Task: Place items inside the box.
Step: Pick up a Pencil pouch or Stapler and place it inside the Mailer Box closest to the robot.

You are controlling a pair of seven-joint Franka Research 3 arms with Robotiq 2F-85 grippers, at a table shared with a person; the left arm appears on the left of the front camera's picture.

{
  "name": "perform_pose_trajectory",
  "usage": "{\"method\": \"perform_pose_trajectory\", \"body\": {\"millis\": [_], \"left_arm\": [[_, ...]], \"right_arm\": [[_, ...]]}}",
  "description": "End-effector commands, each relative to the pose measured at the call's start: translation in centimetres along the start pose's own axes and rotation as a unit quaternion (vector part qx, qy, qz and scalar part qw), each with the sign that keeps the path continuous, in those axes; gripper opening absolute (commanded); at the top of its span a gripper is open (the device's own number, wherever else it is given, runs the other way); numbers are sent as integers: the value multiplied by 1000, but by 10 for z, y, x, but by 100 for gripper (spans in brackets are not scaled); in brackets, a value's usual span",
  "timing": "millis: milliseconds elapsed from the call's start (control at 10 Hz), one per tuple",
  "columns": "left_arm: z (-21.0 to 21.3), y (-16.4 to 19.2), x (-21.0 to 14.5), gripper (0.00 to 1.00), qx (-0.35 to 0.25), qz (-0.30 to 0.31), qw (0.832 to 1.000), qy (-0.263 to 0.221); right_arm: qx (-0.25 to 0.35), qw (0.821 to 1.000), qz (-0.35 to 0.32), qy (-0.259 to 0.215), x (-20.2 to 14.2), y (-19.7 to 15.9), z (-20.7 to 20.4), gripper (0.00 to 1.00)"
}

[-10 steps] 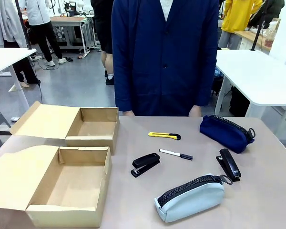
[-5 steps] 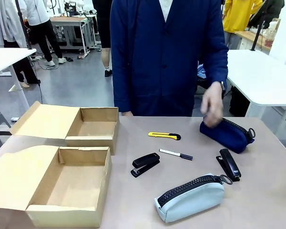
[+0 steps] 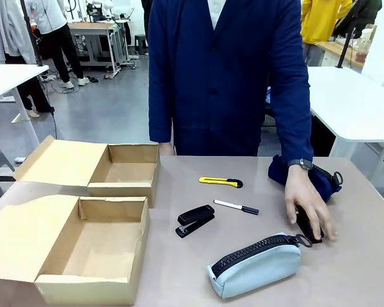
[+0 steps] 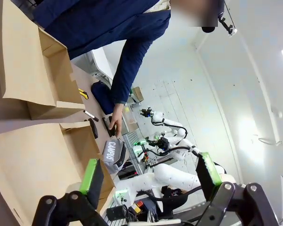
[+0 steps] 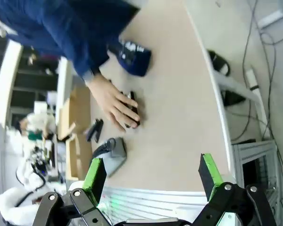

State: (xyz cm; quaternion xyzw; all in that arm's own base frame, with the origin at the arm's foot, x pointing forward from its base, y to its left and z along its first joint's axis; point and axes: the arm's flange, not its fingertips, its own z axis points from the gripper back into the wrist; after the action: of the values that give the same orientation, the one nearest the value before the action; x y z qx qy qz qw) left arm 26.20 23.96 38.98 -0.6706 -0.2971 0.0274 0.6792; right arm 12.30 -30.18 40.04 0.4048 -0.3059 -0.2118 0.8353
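Two open cardboard boxes stand at the table's left, a near box [image 3: 83, 289] and a far box [image 3: 118, 191]. To their right lie a yellow utility knife [image 3: 221, 182], a black stapler [image 3: 195, 220], a white-and-black marker [image 3: 237, 207] and a pale grey-blue pouch [image 3: 256, 263]. A navy pouch [image 3: 323, 184] sits at the far right, partly behind the person's arm. The person's hand [image 3: 310, 204] rests on a second black stapler [image 5: 133, 113]. My left gripper [image 4: 148, 174] is open off the table's left side, facing across the boxes. Off the table's right edge, my right gripper [image 5: 151, 173] is open and holds nothing.
The person in a dark blue coat stands at the far side of the table. White tables stand to the left and right behind. Cables lie on the floor beyond the table edge [image 5: 212, 94] in the right wrist view.
The person's hand came forward, passed over the navy pouch and now lies on the right-hand stapler. Nothing on the table has shifted.
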Motion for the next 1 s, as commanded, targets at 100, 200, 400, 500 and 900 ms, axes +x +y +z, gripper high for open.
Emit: {"method": "perform_pose_trajectory", "body": {"millis": [100, 200, 400, 500, 900], "left_arm": [[0, 0, -1, 100, -10, -12, 1000, -2], [0, 0, -1, 100, -10, -12, 1000, -2], [0, 0, -1, 100, -10, -12, 1000, -2], [0, 0, -1, 100, -10, -12, 1000, -2], [0, 0, -1, 100, -10, -12, 1000, -2]], "right_arm": [[10, 1000, 20, -1, 11, 7, -19, 100], [13, 1000, 24, 4, 12, 9, -25, 100], [9, 999, 38, -5, 13, 23, -46, 100], [11, 997, 80, -5, 9, 41, -69, 100], [-24, 964, 260, 56, -36, 98, -188, 100]]}}
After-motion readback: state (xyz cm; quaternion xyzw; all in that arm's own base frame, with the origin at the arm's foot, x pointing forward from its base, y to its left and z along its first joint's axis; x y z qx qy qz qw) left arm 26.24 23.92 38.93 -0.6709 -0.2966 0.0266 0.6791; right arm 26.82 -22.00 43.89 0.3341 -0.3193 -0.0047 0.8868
